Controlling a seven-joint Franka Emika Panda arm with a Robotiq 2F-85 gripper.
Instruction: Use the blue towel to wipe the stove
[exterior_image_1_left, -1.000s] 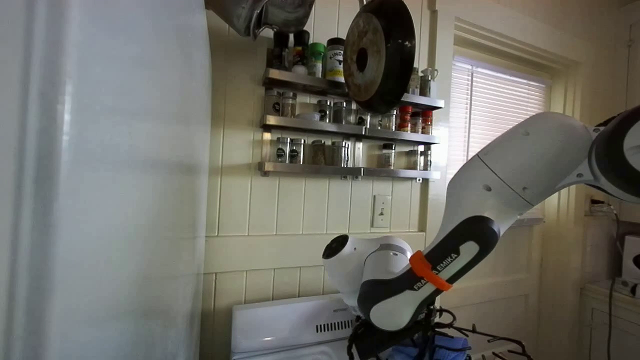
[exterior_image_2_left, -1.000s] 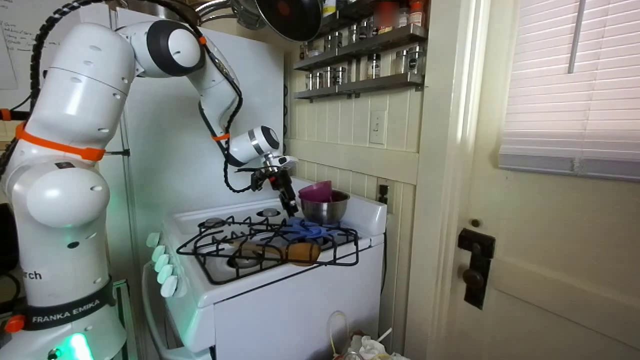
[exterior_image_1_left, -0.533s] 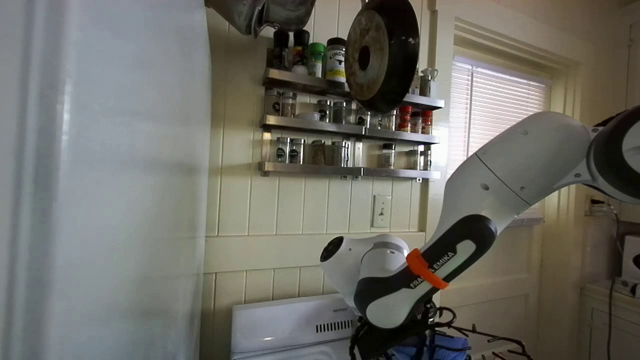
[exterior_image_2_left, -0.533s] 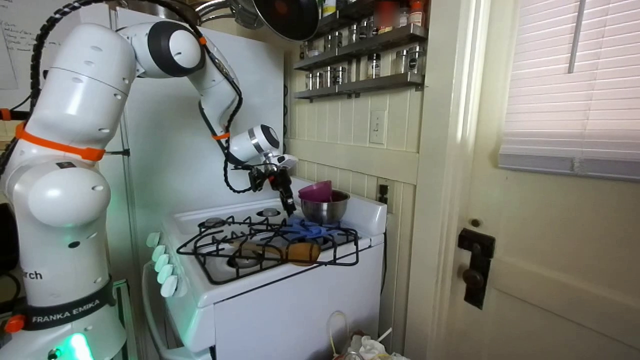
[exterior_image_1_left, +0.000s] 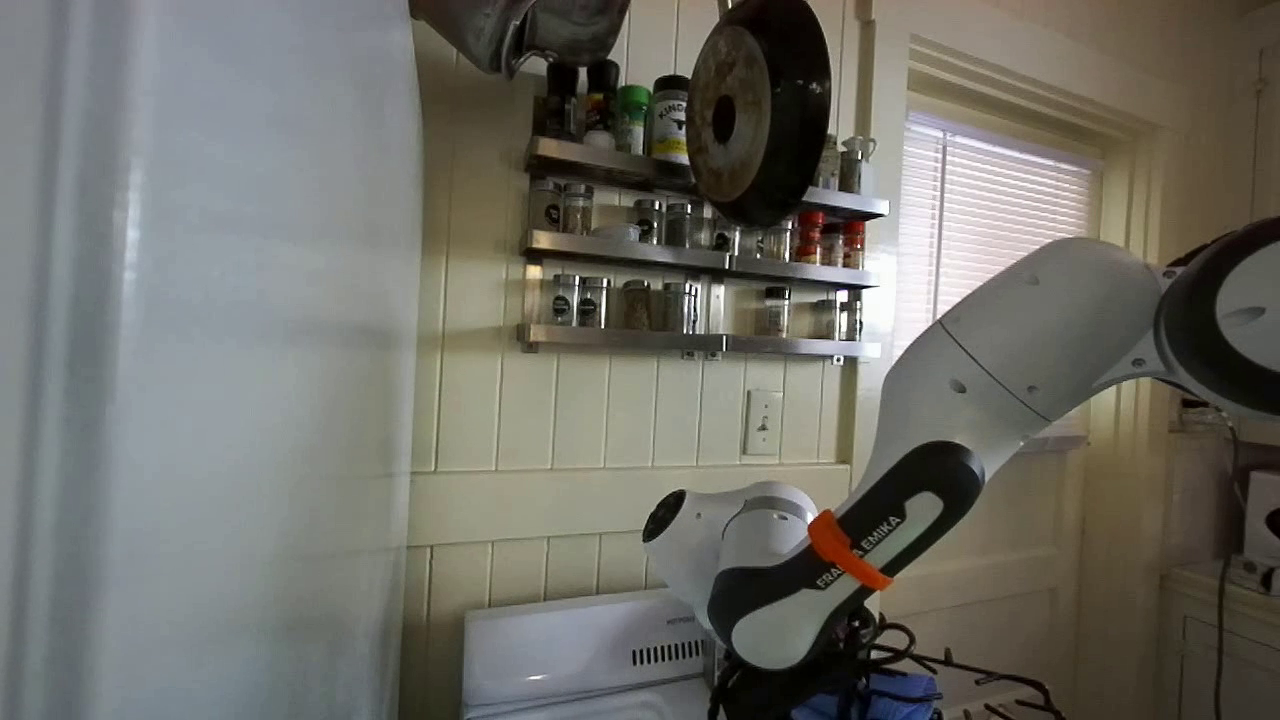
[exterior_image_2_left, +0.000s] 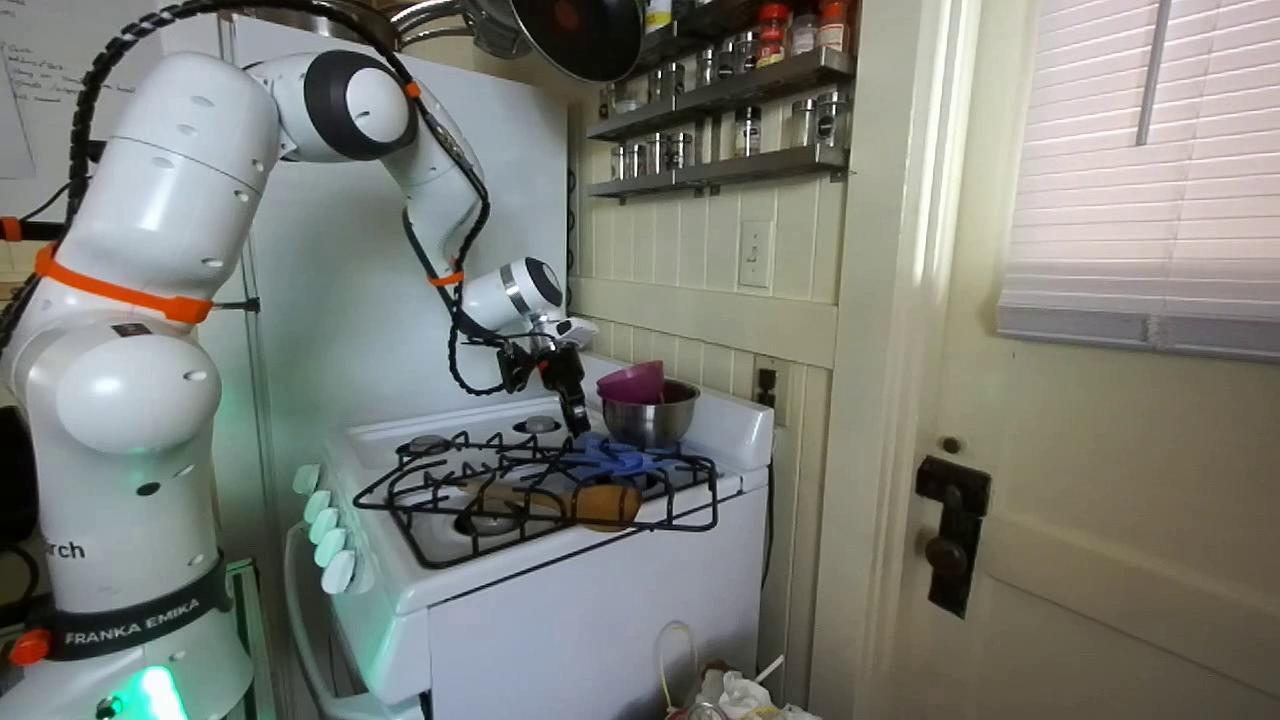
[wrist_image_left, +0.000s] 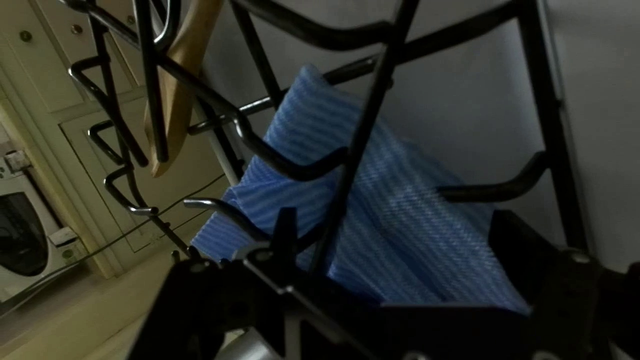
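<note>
White machine (wrist_image_left: 30, 230): far left, with a dark round window; only the wrist view shows it.
Scribbles (exterior_image_2_left: 38, 75): far left in an exterior view, too blurry for us to read.
Arm (exterior_image_2_left: 180, 180): we read FRANKA EMIKA on its black bottom ring, and "rch" above that. Farther along, an orange band (exterior_image_1_left: 847, 551) hides part of the same name.
Stove (exterior_image_2_left: 600, 600): white, with a black grate (wrist_image_left: 369, 112) on top; a word on its back panel is too small for us to read.
Wooden tool (exterior_image_2_left: 598, 501): behind grate bars, in an exterior view and the wrist view.
Gripper (wrist_image_left: 395, 215): fingers spread wide, with the towel across the gap in the wrist view. We cannot tell if they touch it.
Blue towel (wrist_image_left: 420, 230): on the stove, with grate bars crossing it; the wrist view shows its stripes best.
Pink bowl (exterior_image_2_left: 632, 384): tipped inside a metal bowl (exterior_image_2_left: 650, 425), just beside the towel.
Jar (exterior_image_1_left: 669, 125): on the top shelf; we read KIND on it in an exterior view.
</note>
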